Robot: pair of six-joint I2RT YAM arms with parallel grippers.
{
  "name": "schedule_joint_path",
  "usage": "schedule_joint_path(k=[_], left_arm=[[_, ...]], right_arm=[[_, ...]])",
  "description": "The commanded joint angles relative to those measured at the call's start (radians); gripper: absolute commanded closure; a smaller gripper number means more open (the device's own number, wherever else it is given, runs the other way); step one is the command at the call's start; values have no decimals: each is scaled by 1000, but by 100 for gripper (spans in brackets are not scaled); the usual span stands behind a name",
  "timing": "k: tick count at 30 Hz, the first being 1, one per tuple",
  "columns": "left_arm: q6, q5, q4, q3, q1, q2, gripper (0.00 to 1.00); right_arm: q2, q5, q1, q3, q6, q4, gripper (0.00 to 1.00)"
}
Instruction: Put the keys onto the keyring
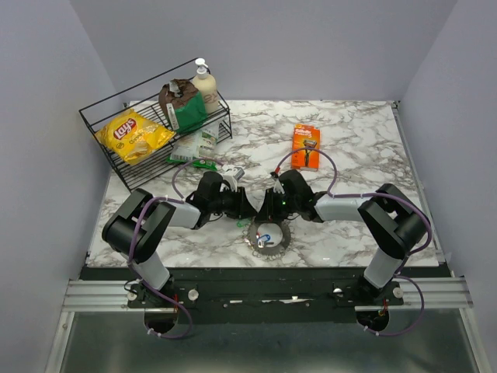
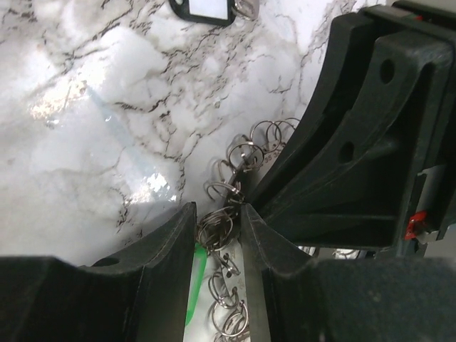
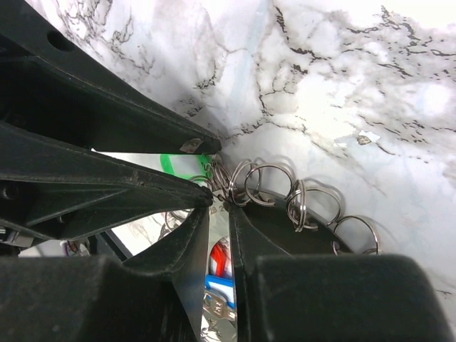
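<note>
Left side first: the left gripper is down low over the marble table, its jaws standing part-way apart with one of the small split rings sitting right between them. Whether the pads are biting that ring or only bracketing it, I cannot tell. Just below, the green key pokes out beside the left-hand finger, its head lying flat on the table.

Centre: the keyring lies flat near the front edge of the table, directly beneath the two meeting grippers, its little rings fanned out round it. By my read it is light, thin, hard steel: slick against the pads, quick to pivot or skid on polished marble, and the loose rings will flop. Best hold looks like one small ring pinched across its flat faces, near where it joins the main loop, with the other arm steadying.

Right: the red key and the blue key show through the gap of the right gripper, lying inside the loop. Its jaws are down to a narrow slit, tips at the ring cluster; gripping or just touching, I cannot tell. The plastic heads offer the grippiest purchase.
</note>
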Motion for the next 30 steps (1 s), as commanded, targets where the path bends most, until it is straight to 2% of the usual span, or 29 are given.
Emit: schedule_joint_path(k=[1,7,17,30], left_arm=[[-5,9,43,-23,12,-1,62],[7,14,59,-39,22,-2,57],[-44,100,250,-87,33,45,59],[-60,73,263,-70,35,73,60]], right_arm=[[-13,60,4,12,-8,-6,74],[-30,76,4,0,-3,-3,73],[-56,103,4,-16,-5,2,73],[-7,79,4,1,-6,21,72]])
